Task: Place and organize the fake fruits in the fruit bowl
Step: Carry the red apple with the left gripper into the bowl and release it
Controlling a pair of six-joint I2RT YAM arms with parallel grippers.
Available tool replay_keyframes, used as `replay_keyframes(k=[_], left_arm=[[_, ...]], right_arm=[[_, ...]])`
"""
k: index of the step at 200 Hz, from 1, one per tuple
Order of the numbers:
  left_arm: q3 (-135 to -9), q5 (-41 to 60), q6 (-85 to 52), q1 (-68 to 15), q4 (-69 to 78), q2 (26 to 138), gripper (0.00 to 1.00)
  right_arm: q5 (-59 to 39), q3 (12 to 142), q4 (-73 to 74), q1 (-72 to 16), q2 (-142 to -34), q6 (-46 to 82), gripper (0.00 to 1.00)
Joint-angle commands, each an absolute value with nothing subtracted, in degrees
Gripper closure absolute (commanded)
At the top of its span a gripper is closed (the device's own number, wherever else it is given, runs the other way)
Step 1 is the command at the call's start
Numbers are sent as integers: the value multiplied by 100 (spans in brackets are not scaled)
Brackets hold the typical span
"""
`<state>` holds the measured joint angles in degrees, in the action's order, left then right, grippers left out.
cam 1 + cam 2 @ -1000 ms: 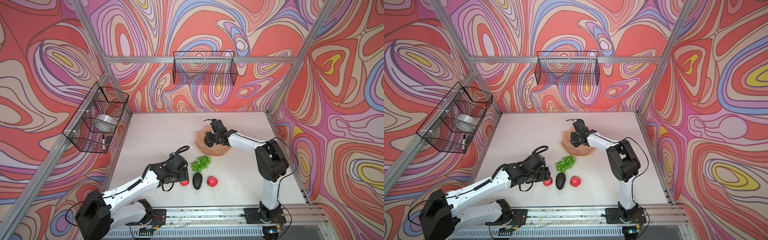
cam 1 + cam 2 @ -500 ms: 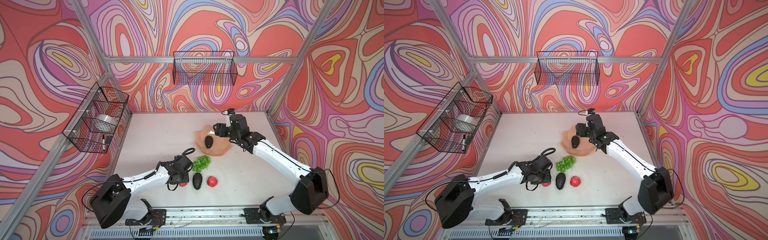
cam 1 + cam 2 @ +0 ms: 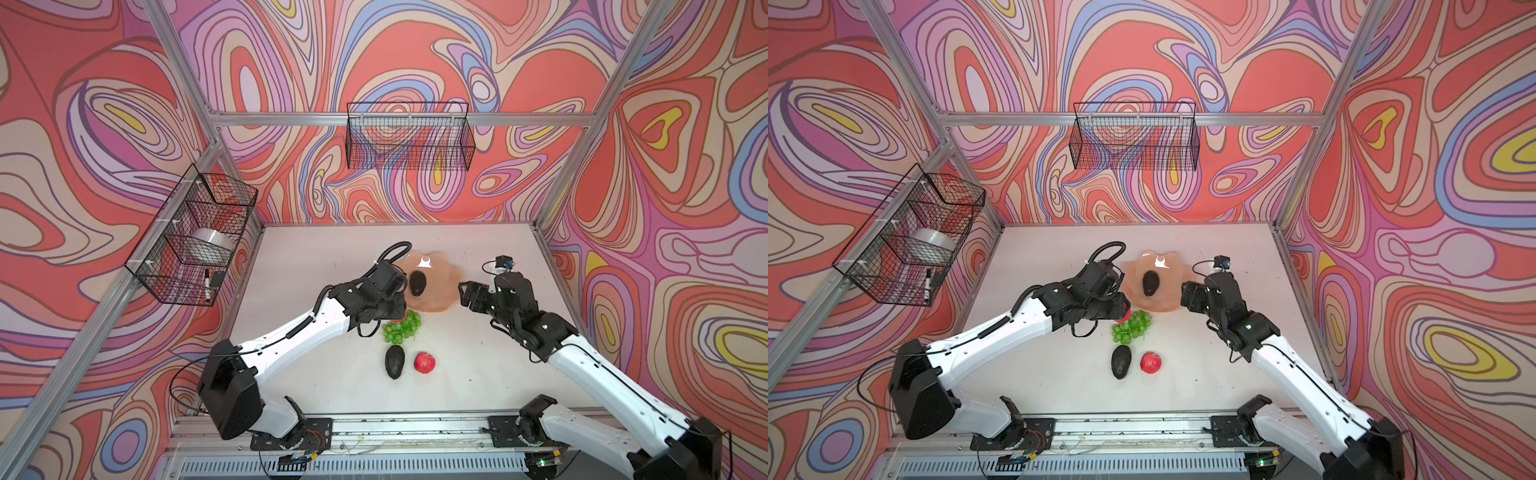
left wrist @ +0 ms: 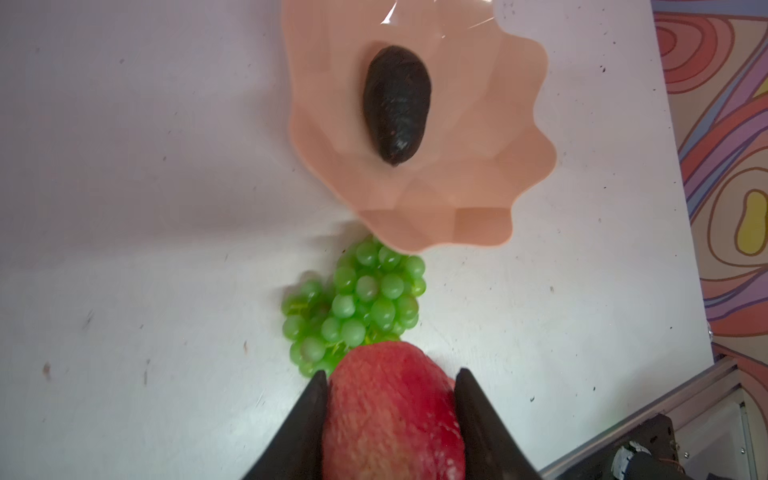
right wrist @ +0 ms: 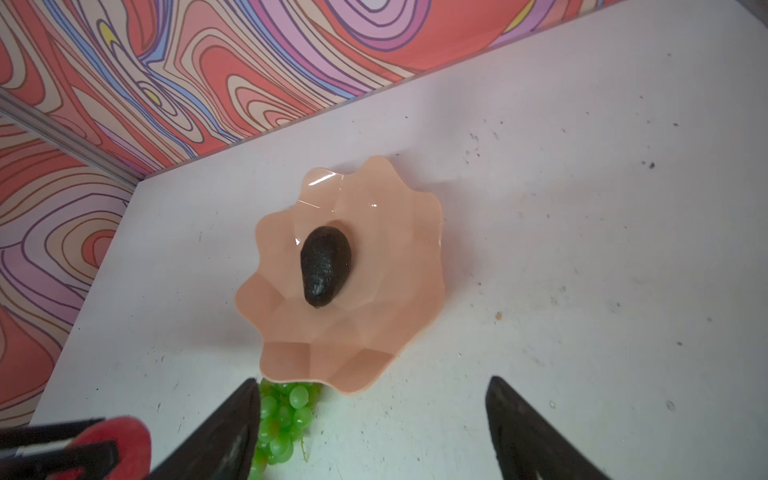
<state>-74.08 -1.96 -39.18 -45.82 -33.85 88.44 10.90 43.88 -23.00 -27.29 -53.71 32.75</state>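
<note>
I had my left gripper (image 4: 390, 374) clamped on a red apple (image 4: 392, 415) beside the grapes (image 4: 357, 307), aimed, I judged, at the fruit bowl (image 4: 478, 224), where one avocado (image 4: 397, 104) lay centred with room around it, while my right gripper (image 5: 372, 380) hung wide open and empty at the bowl's side, out of the way.

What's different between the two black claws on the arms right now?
The left gripper is shut on a red apple; the right gripper is open and holds nothing. In both top views, the left gripper is beside the green grapes at the near edge of the peach bowl, while the right gripper is off the bowl's right side. Both are black and tapered, and both face the bowl.
</note>
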Motion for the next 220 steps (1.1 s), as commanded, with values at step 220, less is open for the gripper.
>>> replay_keyframes(k=[220], left_arm=[[-12255, 100, -3331, -4421, -3710, 13594, 31]], right_arm=[[28, 3265, -3004, -2698, -4669, 3519, 20]])
